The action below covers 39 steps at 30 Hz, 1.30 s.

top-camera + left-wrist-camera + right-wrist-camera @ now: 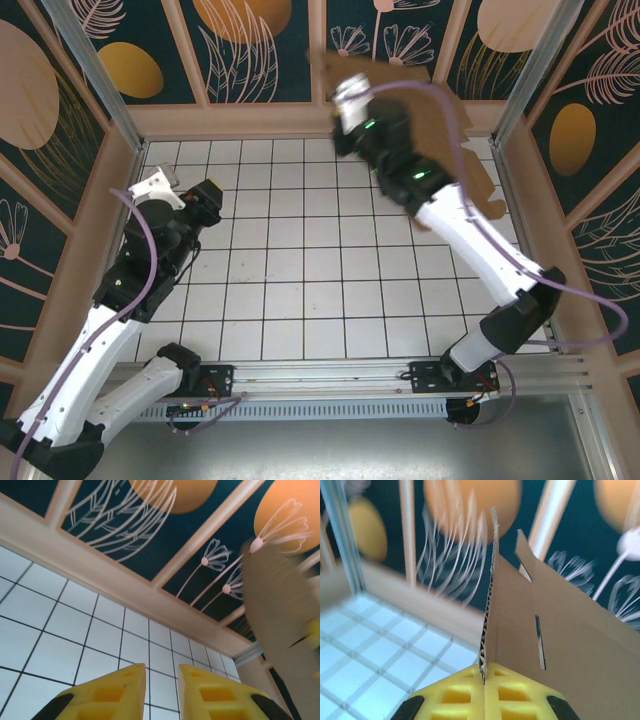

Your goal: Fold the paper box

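The paper box [455, 125] is a flat brown cardboard sheet with flaps and slots, lifted on edge at the far right of the tiled floor. My right gripper [348, 95] reaches to the back wall. In the right wrist view that gripper [484, 672] is shut on the sheet's corrugated edge, and the paper box [570, 645] stretches away to the right. My left gripper [210, 192] hovers over the left tiles, apart from the sheet. Its yellow fingers [161, 667] stand open with bare tile between them. The paper box [285, 625] shows blurred at the right of the left wrist view.
The white tiled floor [290, 290] is ringed by a low wooden rail [230, 120] and patterned walls. A metal post [530, 70] stands at the back right corner, close to the sheet.
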Motion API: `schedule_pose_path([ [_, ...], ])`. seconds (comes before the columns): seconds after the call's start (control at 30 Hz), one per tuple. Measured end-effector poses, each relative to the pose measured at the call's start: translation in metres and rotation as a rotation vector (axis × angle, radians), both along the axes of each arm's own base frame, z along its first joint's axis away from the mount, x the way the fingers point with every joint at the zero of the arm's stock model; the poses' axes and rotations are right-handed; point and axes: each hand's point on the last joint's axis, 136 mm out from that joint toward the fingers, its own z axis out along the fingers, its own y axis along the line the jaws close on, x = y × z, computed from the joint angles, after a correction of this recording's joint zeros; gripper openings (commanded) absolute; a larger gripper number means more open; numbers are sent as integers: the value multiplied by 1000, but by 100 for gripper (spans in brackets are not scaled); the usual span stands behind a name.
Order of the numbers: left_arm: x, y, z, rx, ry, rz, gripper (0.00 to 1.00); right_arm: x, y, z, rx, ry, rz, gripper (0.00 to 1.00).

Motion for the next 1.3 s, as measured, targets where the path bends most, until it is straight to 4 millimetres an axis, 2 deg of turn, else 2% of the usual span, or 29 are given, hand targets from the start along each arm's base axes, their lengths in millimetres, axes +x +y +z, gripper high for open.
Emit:
schedule_pose_path([
  [0.1,-3,7,5,1,-18,31,25,-21,38,-115,-202,134,42,6],
  [0.13,-3,9,5,2,-19,37,25,-32,46,-154,-262,186,65,17],
  [0.17,-3,9,5,4,-20,41,26,-44,54,-190,-310,237,86,36],
  [0.2,-2,9,5,5,-19,42,26,-54,59,-215,-335,274,98,55],
  [0.23,-2,9,4,6,-17,43,27,-65,65,-242,-365,313,115,65],
  [0.27,-1,9,4,6,-16,42,28,-76,74,-262,-378,341,136,72],
  [0.33,-1,8,3,7,-14,42,31,-97,94,-289,-375,386,182,78],
  [0.37,0,8,2,7,-14,41,34,-107,102,-295,-360,404,205,79],
  [0.43,2,7,-5,13,-3,41,37,-120,115,-294,-298,432,242,80],
  [0.47,4,6,-10,18,5,40,38,-119,121,-286,-237,444,254,79],
  [0.53,8,3,-19,28,18,32,41,-109,119,-267,-104,471,253,75],
  [0.6,11,-3,-31,39,36,11,41,-89,98,-239,70,495,224,67],
  [0.63,12,-6,-36,44,46,-4,41,-74,76,-222,167,505,188,59],
  [0.7,15,-15,-45,49,67,-44,40,-43,32,-194,309,493,105,39],
  [0.73,17,-22,-50,50,81,-72,39,-27,8,-182,367,482,49,22],
  [0.77,20,-28,-54,50,92,-99,39,-16,-13,-175,407,471,-2,8],
  [0.8,23,-36,-58,49,105,-129,37,-8,-29,-173,433,473,-45,2],
  [0.83,27,-46,-67,49,131,-170,35,-4,-41,-176,446,486,-81,1],
  [0.87,30,-53,-75,48,153,-200,32,-3,-49,-183,447,510,-114,0],
  [0.93,37,-71,-98,44,223,-268,20,-6,-63,-210,424,581,-185,0],
  [1.07,46,-100,-147,29,354,-362,0,-31,-93,-290,318,763,-328,0],
  [1.13,46,-115,-169,35,410,-405,0,-53,-112,-329,275,853,-390,0],
  [1.2,43,-133,-185,44,446,-450,0,-74,-129,-356,237,924,-438,0],
  [1.27,38,-151,-201,52,477,-495,0,-86,-135,-370,232,968,-458,0],
  [1.3,36,-160,-209,52,496,-516,0,-85,-133,-369,244,967,-456,0],
])
